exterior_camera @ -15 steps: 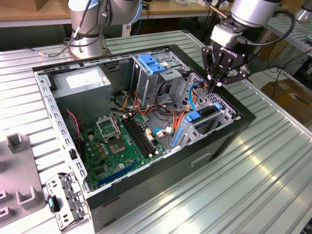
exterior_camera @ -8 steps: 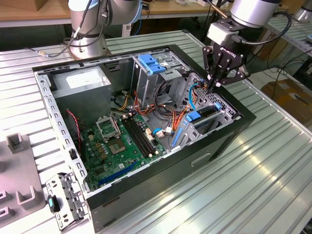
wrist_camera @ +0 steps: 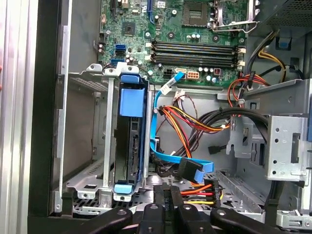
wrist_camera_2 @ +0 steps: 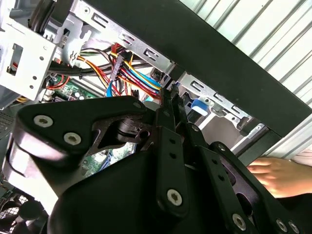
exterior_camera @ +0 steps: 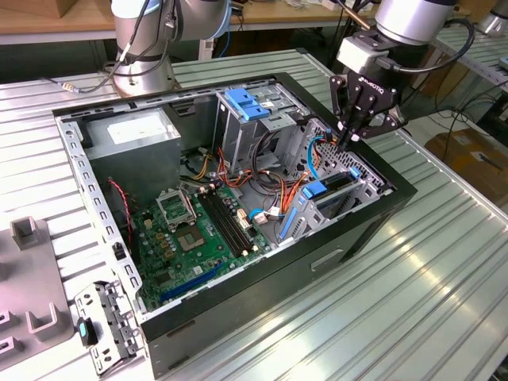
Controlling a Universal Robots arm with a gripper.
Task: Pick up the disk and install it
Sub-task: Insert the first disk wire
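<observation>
The claw [exterior_camera: 352, 136] hangs over the open computer case [exterior_camera: 238, 317], fingers pinched together with something thin between them. The disk [wrist_camera: 130, 141] already sits on edge in the metal drive cage [wrist_camera: 92, 146] just below and to one side of the claw, its blue rails showing at both ends. A thin blue cable [wrist_camera: 157, 122] and a bundle of orange and yellow wires [wrist_camera: 187, 129] run right beside the claw's tips. Further off lies the green board [exterior_camera: 198, 230]. A person's hand [wrist_camera_2: 278, 175] rests behind the claw in the second wrist view, outside the case wall.
</observation>
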